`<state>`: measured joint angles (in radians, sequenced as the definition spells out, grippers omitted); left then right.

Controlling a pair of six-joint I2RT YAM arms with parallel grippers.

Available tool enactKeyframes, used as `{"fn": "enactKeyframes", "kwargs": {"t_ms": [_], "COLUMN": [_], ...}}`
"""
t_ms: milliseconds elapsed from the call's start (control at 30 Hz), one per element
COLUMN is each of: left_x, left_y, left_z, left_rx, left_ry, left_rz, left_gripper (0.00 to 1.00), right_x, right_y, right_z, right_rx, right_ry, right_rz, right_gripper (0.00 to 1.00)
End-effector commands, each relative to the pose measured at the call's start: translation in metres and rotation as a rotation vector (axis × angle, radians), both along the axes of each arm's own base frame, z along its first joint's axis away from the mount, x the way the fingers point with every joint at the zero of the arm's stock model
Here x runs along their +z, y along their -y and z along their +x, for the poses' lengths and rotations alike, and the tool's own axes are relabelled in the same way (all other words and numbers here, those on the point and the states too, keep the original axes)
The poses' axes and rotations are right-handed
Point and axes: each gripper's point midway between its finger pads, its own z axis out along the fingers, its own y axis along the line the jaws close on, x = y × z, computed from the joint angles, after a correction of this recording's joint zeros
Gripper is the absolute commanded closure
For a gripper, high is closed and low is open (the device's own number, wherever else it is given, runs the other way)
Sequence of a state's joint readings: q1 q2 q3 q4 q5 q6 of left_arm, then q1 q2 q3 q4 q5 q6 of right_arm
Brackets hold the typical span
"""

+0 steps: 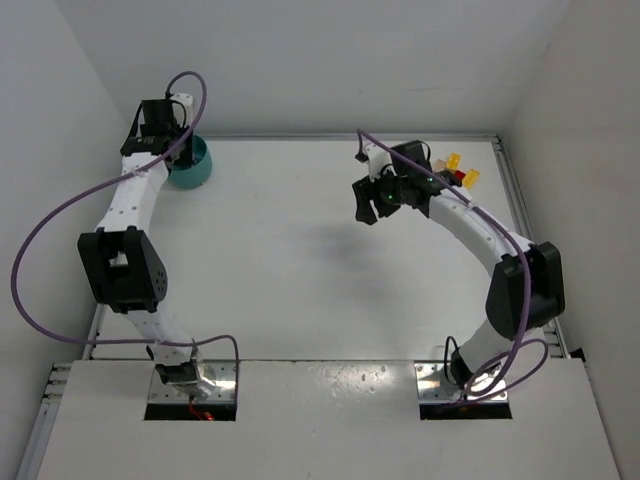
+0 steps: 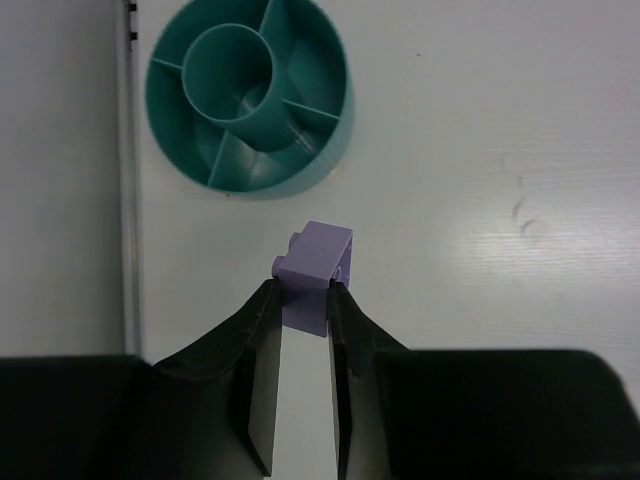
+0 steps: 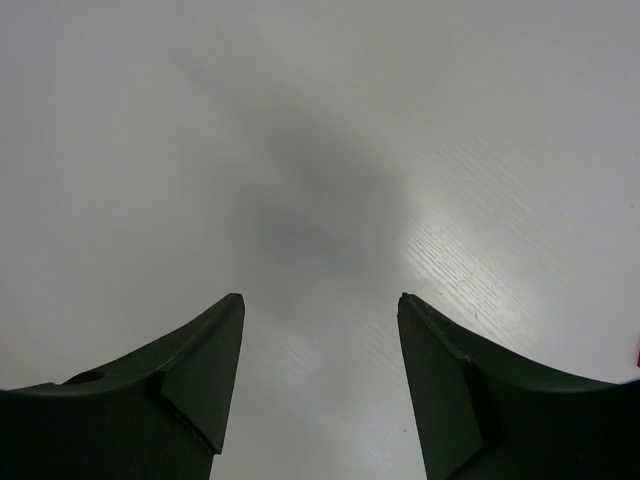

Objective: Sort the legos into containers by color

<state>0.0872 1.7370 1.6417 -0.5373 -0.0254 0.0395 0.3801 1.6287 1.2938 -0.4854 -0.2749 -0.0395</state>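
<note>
Left pincer [image 2: 304, 292] at lower centre pinches a purple lego [image 2: 318, 262] just below the teal bowl [image 2: 175, 130] at upper left. Right pincer [image 3: 320, 300] hangs spread above the table [image 1: 300, 250]; other legos [image 1: 458, 172] cluster upper right.

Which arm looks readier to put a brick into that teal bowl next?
Left, probably. The left gripper is shut on a purple brick, with the teal bowl just ahead of it. The right gripper is open and empty, well away from the bowl.
</note>
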Motion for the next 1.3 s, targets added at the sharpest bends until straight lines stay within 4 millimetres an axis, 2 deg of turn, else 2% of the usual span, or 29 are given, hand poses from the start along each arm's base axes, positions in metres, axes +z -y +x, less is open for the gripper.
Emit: {"fn": "enactKeyframes", "kwargs": {"t_ms": [0, 167, 200, 267, 333, 367, 400, 433, 600, 733, 833, 1133, 1233, 1267], "left_x": [0.031, 0.018, 0.009, 0.002, -0.013, -0.019, -0.015, -0.026, -0.030, -0.027, -0.033, -0.055, -0.052, -0.057], "left_y": [-0.031, -0.039, -0.038, -0.033, -0.031, -0.029, -0.030, -0.025, -0.027, -0.028, -0.031, -0.041, -0.047, -0.047], "left_z": [0.020, 0.033, 0.036, 0.042, 0.044, 0.046, 0.048, 0.049, 0.058, 0.075, 0.081, 0.085, 0.088, 0.088], "left_rx": [0.012, -0.069, -0.106, -0.163, -0.228, -0.262, -0.266, -0.306, -0.342, -0.357, -0.370, -0.378, -0.366, -0.368], "left_ry": [0.062, -0.002, -0.023, -0.031, -0.068, -0.087, -0.078, -0.097, -0.105, -0.089, -0.116, -0.168, -0.161, -0.169], "left_rz": [0.198, 0.343, 0.366, 0.375, 0.397, 0.411, 0.422, 0.406, 0.419, 0.433, 0.451, 0.476, 0.478, 0.475], "left_gripper": [0.96, 0.92, 0.92, 0.92, 0.90, 0.90, 0.90, 0.90, 0.88, 0.87, 0.80, 0.77, 0.77, 0.77], "right_x": [0.020, 0.021, 0.017, 0.021, 0.015, 0.019, 0.019, 0.019, 0.015, 0.016, 0.014, 0.011, 0.007, 0.010], "right_y": [-0.003, 0.002, 0.002, 0.004, 0.004, 0.002, 0.002, 0.002, 0.004, 0.002, 0.002, 0.004, 0.004, 0.003], "right_z": [0.015, 0.020, 0.020, 0.023, 0.021, 0.022, 0.022, 0.022, 0.024, 0.025, 0.025, 0.027, 0.027, 0.029], "right_rx": [-0.018, -0.027, -0.027, -0.029, -0.030, -0.024, -0.024, -0.024, -0.027, -0.020, -0.020, -0.023, -0.024, -0.023], "right_ry": [0.023, 0.019, 0.010, 0.017, -0.003, 0.003, 0.003, 0.003, -0.008, -0.011, -0.020, -0.030, -0.039, -0.030], "right_rz": [0.059, 0.071, 0.068, 0.077, 0.070, 0.079, 0.079, 0.079, 0.082, 0.090, 0.087, 0.090, 0.087, 0.090], "right_gripper": [0.36, 0.36, 0.36, 0.36, 0.36, 0.36, 0.36, 0.36, 0.36, 0.36, 0.36, 0.36, 0.36, 0.36]}}
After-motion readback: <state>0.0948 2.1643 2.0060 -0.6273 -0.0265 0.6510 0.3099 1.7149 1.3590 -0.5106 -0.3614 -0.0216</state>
